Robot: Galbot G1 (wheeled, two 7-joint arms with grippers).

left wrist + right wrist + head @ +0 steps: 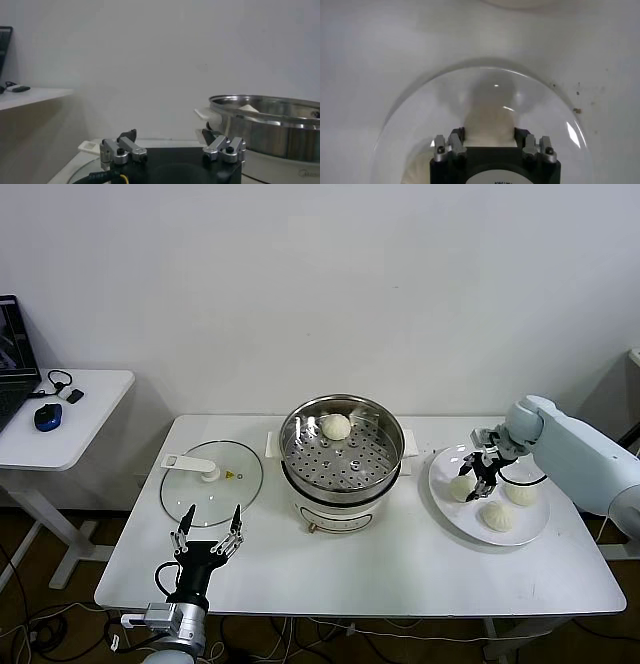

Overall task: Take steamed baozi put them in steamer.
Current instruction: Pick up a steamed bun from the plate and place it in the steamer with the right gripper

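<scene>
Straddling a small cream-white pleated bun (464, 487) at the middle right of the head view, the right pincer (481, 475) has its jaws either side of it on the round white plate (445, 506); whether they already press it I cannot tell. Two more buns (497, 515) lie beside it, touching or nearly so. A fourth bun (336, 426) sits at the back of the shiny perforated steel steamer basket (341, 447), frame centre. Squeezing too hard could dent the soft dough; a shallow bite could let it roll off. Being round, the bun has no long axis; its pleats face up. The left pincer (209, 534), jaws apart, idles at lower left above the white surface (400, 569).
</scene>
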